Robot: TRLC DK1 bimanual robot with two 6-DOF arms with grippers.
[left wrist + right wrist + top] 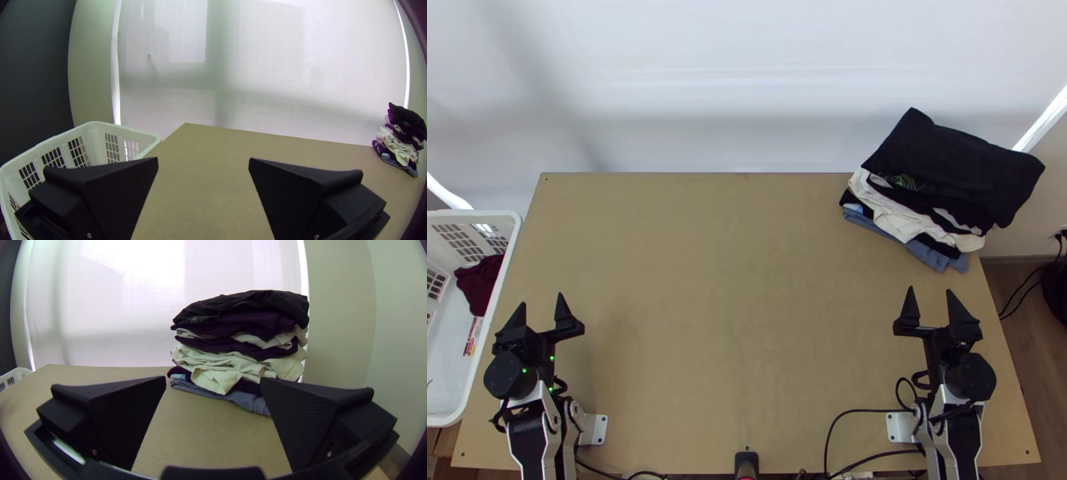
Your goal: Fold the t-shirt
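Jaws wide open on left gripper and right gripper, both empty.

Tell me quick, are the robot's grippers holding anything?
Left gripper: open, holding nothing.
Right gripper: open, holding nothing.

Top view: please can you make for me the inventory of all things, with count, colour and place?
Table: one, light brown, centre
Clothes pile: one, black garment on top, cream and blue-grey below, table's far right corner
Basket: one, white, left of table
Cloth: one, dark red, bunched inside basket
Covering: one, white, behind table
Cables: several, black, near edge and right side
Left gripper: one, black, fingers apart, near left
Right gripper: one, black, fingers apart, near right
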